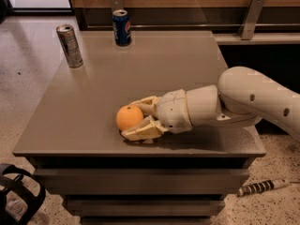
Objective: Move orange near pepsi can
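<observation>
1. The robot's white arm (253, 97) reaches in from the right, low across the front part of a grey-brown counter (140, 69).
2. The tool (130, 119) lies near the counter's front edge, left of centre, pointing left.
3. Its two cream fingers (143, 130) pinch the orange (129, 117): one presses against the fruit's far upper side, the other against its near lower side.
4. The orange sits between them on the counter top, its left half bare and facing the camera's left.
5. The pepsi can (122, 28) stands upright at the back edge of the counter, left of centre, well apart from the orange.
6. A silver can (69, 46) stands upright near the back left corner, to the left of the pepsi can and a little nearer the camera; the two cans are apart.
7. The orange lies nearer the front edge than either can, with bare counter between it and both.
8. Behind the counter runs a wood-panelled wall with a metal bracket (251, 15) at the right.
9. On the speckled floor, a black strap (21, 191) shows at the lower left corner and a striped cable (262, 187) at the lower right.
</observation>
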Controlling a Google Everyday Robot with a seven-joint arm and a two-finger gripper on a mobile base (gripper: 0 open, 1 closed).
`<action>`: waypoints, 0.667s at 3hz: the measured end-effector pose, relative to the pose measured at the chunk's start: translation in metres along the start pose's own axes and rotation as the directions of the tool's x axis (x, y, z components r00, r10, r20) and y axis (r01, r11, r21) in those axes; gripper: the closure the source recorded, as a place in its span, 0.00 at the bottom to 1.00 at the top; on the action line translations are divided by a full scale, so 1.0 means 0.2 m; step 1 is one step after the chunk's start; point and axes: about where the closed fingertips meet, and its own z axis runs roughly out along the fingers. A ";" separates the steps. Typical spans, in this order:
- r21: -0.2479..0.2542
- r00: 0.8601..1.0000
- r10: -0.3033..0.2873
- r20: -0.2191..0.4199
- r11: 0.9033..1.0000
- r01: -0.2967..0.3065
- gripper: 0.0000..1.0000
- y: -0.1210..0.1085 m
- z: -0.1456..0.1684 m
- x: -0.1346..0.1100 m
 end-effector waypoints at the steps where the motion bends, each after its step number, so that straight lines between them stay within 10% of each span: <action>1: -0.003 1.000 -0.002 0.000 1.000 0.002 1.00 0.00 0.01 -0.01; 2: -0.003 1.000 -0.003 0.000 1.000 0.003 1.00 0.00 0.01 -0.01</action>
